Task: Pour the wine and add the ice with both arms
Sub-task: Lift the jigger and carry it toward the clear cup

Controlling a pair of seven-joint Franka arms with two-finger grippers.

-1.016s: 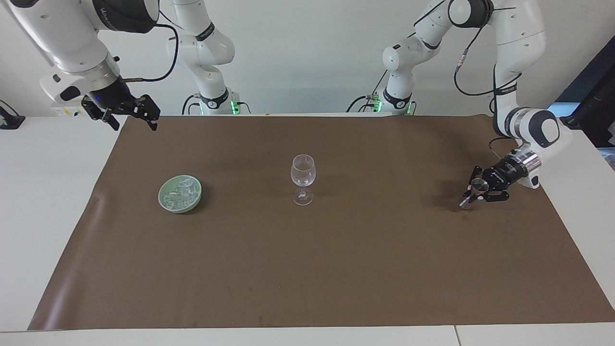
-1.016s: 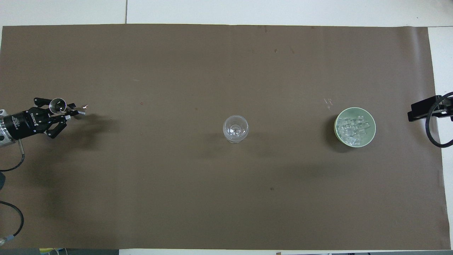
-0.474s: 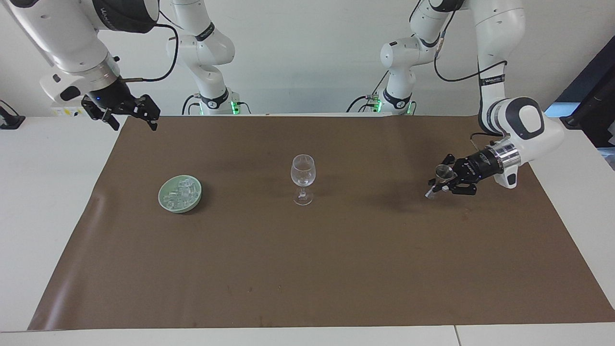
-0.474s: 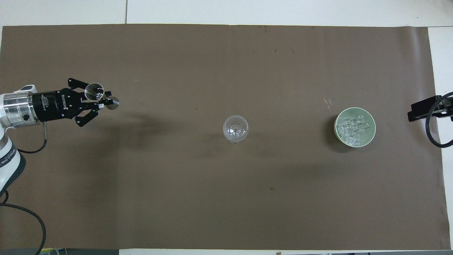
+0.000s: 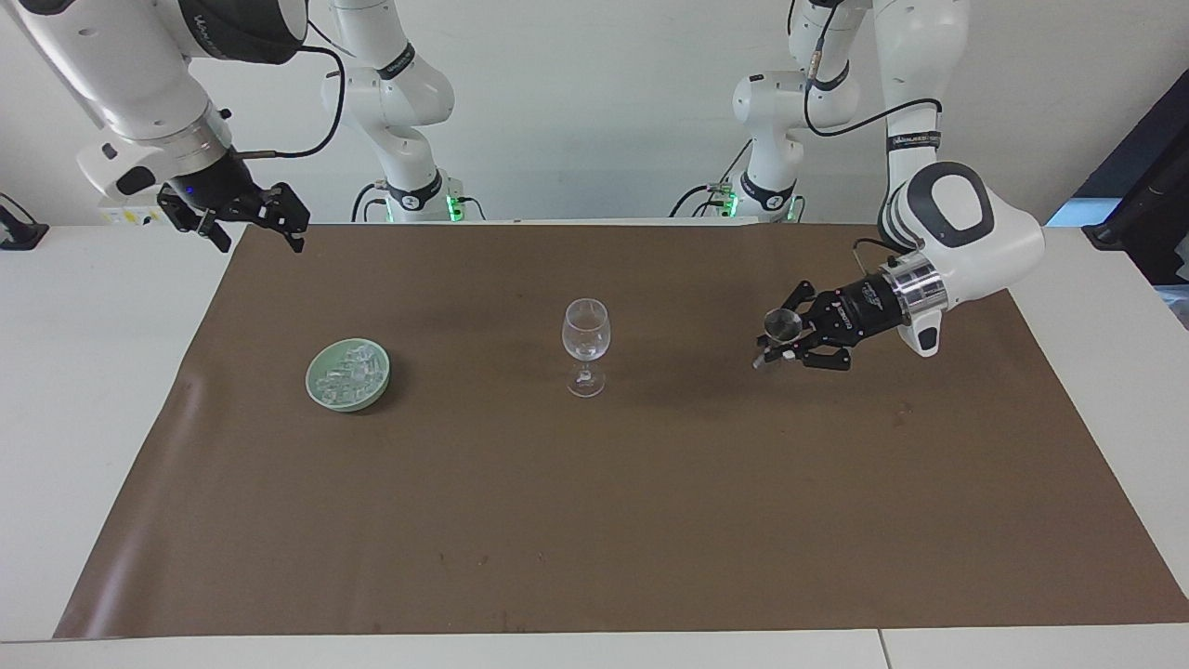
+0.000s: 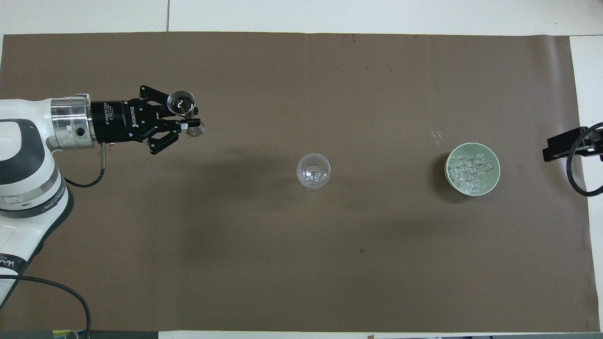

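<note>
A clear wine glass (image 5: pixel 586 339) stands upright mid-mat; it also shows in the overhead view (image 6: pixel 313 171). The ice (image 5: pixel 351 369) is heaped in a pale green bowl (image 5: pixel 316 388) toward the right arm's end, also seen from overhead as ice (image 6: pixel 471 170) in the bowl (image 6: pixel 448 160). My left gripper (image 5: pixel 785 342) is shut on a small metal jigger (image 5: pixel 781 324), held tilted over the mat between the left arm's end and the glass, apart from the glass. From overhead the gripper (image 6: pixel 188 121) and jigger (image 6: pixel 183 102) show too. My right gripper (image 5: pixel 251 223) is open, waiting by the middle of the mat's edge at the right arm's end.
The brown mat (image 5: pixel 594 520) covers most of the white table (image 5: pixel 84 390). Only the tip of the right gripper (image 6: pixel 563 146) and a black cable loop (image 6: pixel 577 183) show at the overhead view's edge.
My left gripper has carried the jigger from near the left arm's end of the mat toward the wine glass, rising clearly. The right arm has not moved.
</note>
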